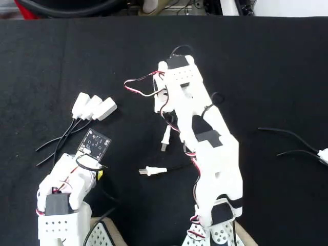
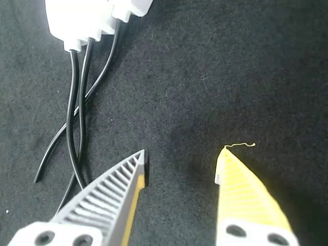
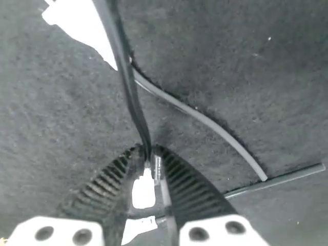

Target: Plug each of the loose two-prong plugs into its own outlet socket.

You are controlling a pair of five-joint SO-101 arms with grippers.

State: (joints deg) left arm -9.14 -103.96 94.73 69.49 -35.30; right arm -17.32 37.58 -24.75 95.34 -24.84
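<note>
So the only "containers" here are the three white outlet sockets [image 1: 93, 107], lined up touching each other on the black table [image 1: 266, 61]. Their black cords trail off toward the left arm, and both loose plugs are well away from them. The left gripper [image 2: 183, 151] sits over bare cloth just short of those cords, aimed at the sockets, with its jaws spread wide and nothing between them. The right gripper [image 3: 147, 149] is pinched tight. A black cord is wedged in the slit, and it runs out past the tips. In the high view, the plug by the arm [image 1: 165, 137] is right against the right arm's side. Its long axis runs far-to-near and its prongs point at the near edge where the arm bases are. Can't tell if that's the one whose cord is being gripped. The sideways plug [image 1: 152, 170] lies flat between the two arms, long axis crosswise. Its prongs face the left arm and its cord goes off under the right arm.
</note>
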